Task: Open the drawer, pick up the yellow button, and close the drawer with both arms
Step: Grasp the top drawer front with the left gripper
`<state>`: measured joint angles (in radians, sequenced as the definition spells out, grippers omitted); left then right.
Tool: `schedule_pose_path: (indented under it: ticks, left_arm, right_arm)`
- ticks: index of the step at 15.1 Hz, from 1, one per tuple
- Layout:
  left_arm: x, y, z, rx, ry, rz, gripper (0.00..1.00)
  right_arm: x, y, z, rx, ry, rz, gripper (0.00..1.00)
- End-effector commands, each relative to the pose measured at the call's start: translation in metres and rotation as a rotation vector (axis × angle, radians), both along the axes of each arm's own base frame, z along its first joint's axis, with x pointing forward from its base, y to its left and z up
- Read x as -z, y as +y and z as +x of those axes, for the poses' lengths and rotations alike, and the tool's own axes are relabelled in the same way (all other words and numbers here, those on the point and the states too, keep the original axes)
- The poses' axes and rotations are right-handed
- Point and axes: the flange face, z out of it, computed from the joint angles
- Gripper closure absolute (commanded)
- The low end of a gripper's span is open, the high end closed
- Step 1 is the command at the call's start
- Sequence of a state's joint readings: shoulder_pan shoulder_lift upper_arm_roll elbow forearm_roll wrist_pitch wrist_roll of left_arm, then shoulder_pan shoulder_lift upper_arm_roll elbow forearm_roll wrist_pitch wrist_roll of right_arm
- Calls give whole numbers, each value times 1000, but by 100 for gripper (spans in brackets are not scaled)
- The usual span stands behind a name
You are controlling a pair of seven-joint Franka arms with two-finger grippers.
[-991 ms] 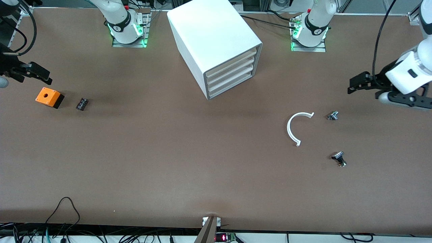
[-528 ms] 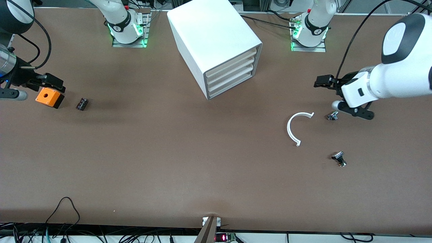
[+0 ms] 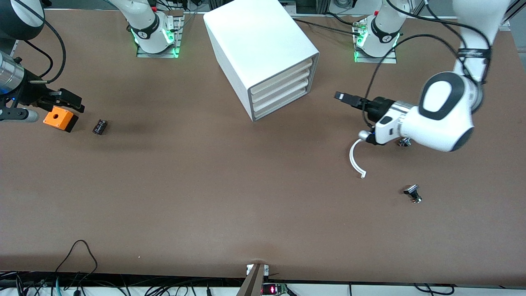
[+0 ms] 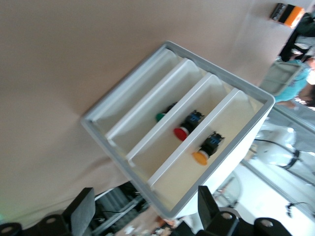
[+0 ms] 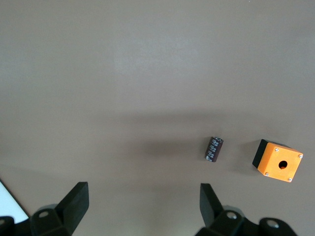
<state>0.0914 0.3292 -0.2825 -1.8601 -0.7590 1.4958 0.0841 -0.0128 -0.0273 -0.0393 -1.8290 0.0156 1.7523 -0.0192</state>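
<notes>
The white cabinet (image 3: 263, 45) stands at the back middle of the table with its drawers shut. The topmost drawer (image 3: 283, 74) also shows in the left wrist view (image 4: 216, 128); the button (image 4: 206, 149), with its orange cap and black body, lies inside it. My left gripper (image 3: 344, 98) is open in the air in front of the drawers, pointing at them and apart from them; it also shows in the left wrist view (image 4: 145, 211). My right gripper (image 3: 70, 102) is open and empty over the table at the right arm's end, as the right wrist view (image 5: 142, 201) shows.
An orange cube with a hole (image 3: 60, 118) and a small black block (image 3: 100, 126) lie under and beside the right gripper. A white curved strip (image 3: 353, 158) and two small metal parts (image 3: 404, 142) (image 3: 413, 193) lie near the left arm. A red-capped (image 4: 181, 132) and a green-capped button (image 4: 160, 117) sit in lower drawers.
The left arm has swung in from its end of the table toward the cabinet's drawer fronts. The right gripper has shifted a little toward the orange cube.
</notes>
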Motion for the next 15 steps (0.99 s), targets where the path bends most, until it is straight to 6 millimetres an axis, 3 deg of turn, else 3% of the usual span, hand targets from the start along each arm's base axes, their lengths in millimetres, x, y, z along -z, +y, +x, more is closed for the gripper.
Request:
schedule_pose_path:
  ticks: [1,5,9,13,15]
  left_arm:
    - [17,-32,-27,-24,-4,-16,14]
    - [37,-73,-54,-16,-12,0,20]
    - [58,-111,-99,-16,46,-20,21]
    - [58,-126,-121,10,74,-29,21]
    - [60,-132,-129,12,89,-38,25]
  right_arm:
    - [-7,8,0,-14,2,11,0]
    - [-10,13,0,-18,-4,6,0]
    - [-16,25,2,-42,-14,2,0]
    - [-17,25,3,-51,-17,1,0]
    - [-19,33,4,-67,-20,1,0]
